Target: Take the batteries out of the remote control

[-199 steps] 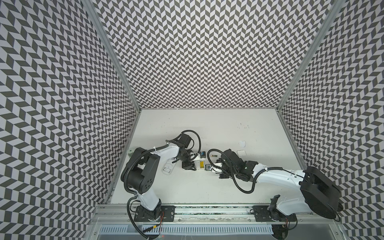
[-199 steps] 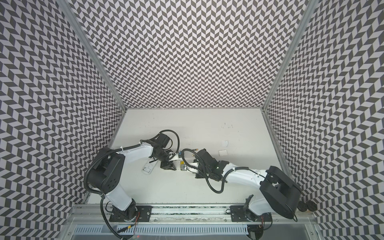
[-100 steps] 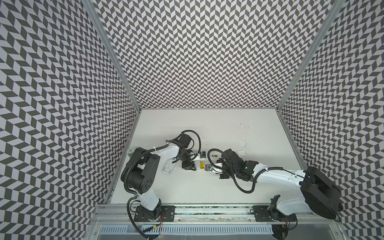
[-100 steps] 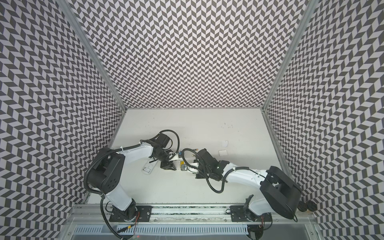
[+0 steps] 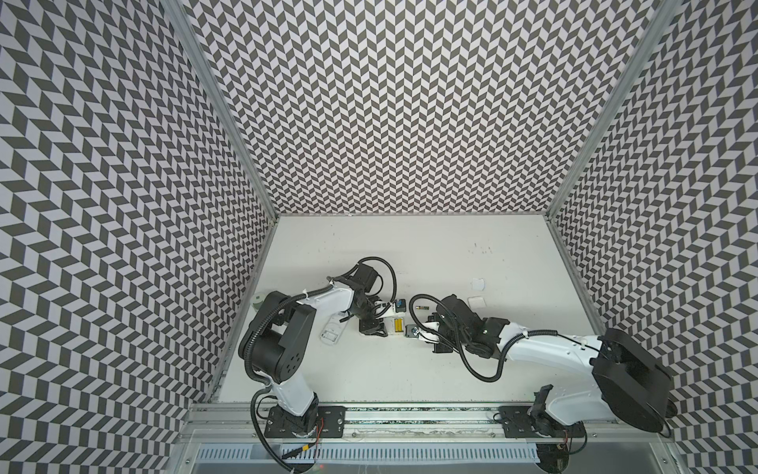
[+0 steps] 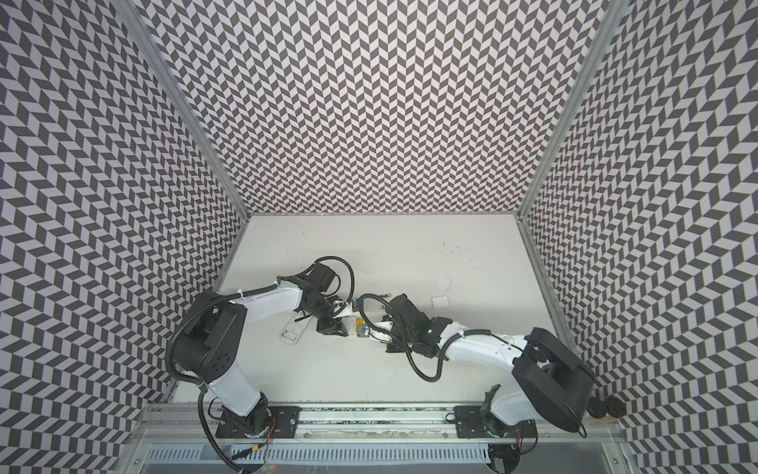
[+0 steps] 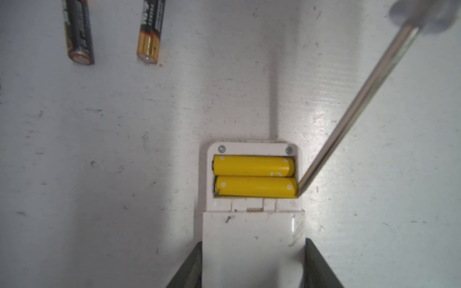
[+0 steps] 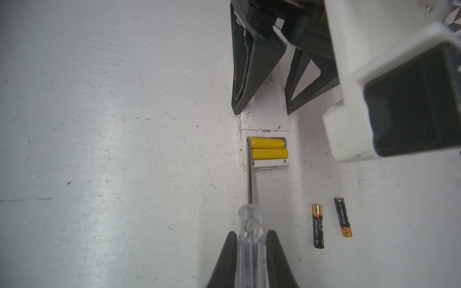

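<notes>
1. The left gripper (image 7: 253,241) clamps the white remote (image 8: 264,117) by its two long sides and pins it flat on the table (image 8: 99,124). The open battery bay sits just ahead of its fingertips.
2. Two yellow batteries (image 7: 254,165) lie side by side in that bay. Their long axes run across the remote, crosswise to the left gripper's reach.
3. The screwdriver (image 7: 356,99) has its tip in the bay corner, at the end of the battery nearer the left gripper. Its shaft runs square to both batteries.
4. The right gripper (image 8: 250,233) is closed on the clear handle, directly behind the tip. It looks placed to lever that end up.
5. Two black batteries (image 8: 318,225) lie loose on the table beside the shaft, clear of it. Only the bay wall crowds the tip.
</notes>
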